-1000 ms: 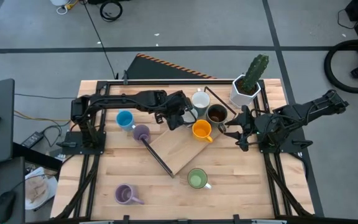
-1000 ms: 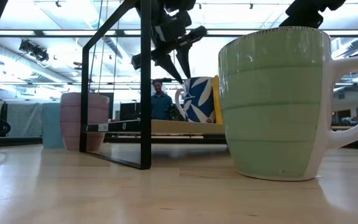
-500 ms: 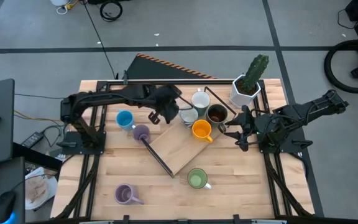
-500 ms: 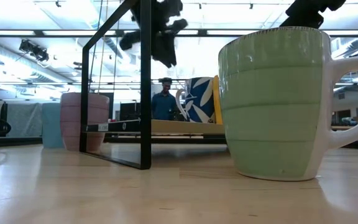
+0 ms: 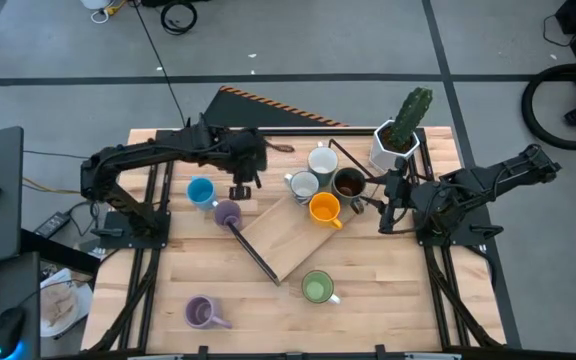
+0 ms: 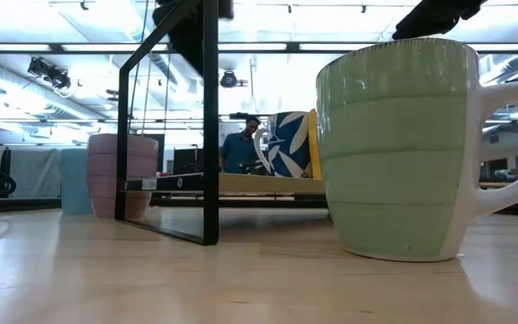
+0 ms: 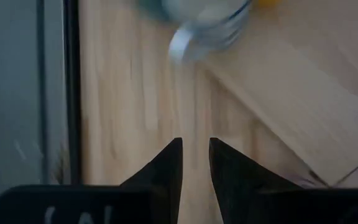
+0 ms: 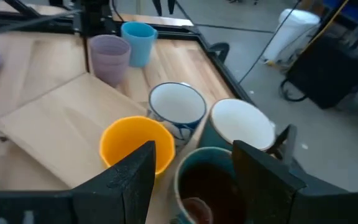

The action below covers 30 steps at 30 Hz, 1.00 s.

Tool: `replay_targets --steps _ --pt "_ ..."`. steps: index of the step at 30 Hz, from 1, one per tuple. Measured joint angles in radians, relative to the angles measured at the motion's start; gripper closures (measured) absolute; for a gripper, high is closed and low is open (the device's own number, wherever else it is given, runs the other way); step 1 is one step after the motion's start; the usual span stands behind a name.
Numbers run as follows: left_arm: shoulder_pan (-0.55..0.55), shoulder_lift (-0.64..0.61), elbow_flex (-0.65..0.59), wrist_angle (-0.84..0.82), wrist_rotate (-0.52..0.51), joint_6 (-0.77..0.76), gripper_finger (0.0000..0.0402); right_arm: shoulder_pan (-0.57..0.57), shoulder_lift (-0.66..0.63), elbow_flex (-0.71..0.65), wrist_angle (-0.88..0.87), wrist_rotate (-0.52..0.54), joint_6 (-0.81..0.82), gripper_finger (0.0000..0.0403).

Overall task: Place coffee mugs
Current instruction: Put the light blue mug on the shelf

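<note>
the left gripper (image 5: 240, 187) hangs in the upper middle-left of the high view, holding nothing, fingers (image 7: 166, 168) narrowly parted, just right of the blue mug (image 5: 200, 191) and lilac mug (image 5: 227, 213). the right gripper (image 5: 388, 214) at centre right stands released, empty, beside the dark brown mug (image 5: 348, 183). clustered at centre: orange mug (image 5: 324, 209), white leaf-patterned mug (image 5: 303, 186) and plain white mug (image 5: 322, 161). the pale green mug (image 5: 316, 288) sits lower centre, a second lilac mug (image 5: 200, 313) lower left.
</note>
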Motion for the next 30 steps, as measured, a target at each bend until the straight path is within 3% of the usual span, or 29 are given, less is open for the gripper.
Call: replay_targets --steps 4,8,17,21,30 --pt "0.047 0.017 -0.001 -0.156 0.021 -0.204 0.0318 0.000 0.000 0.000 0.000 -0.014 -0.008 0.0185" --pt "0.085 0.017 -0.002 -0.215 0.022 -0.300 0.0318 0.000 0.001 0.000 0.000 -0.055 -0.007 0.0185" --pt "0.160 0.018 -0.002 -0.226 0.021 -0.330 0.0318 0.025 0.018 0.000 -0.006 -0.112 -0.017 0.0185" --pt "0.170 0.018 -0.002 -0.239 0.090 -0.327 0.0318 0.044 0.014 0.000 -0.001 -0.114 -0.007 0.0185" --pt "0.156 0.013 -0.005 -0.384 0.094 -0.344 0.0318 0.096 0.014 0.000 -0.001 -0.197 0.045 0.0185"
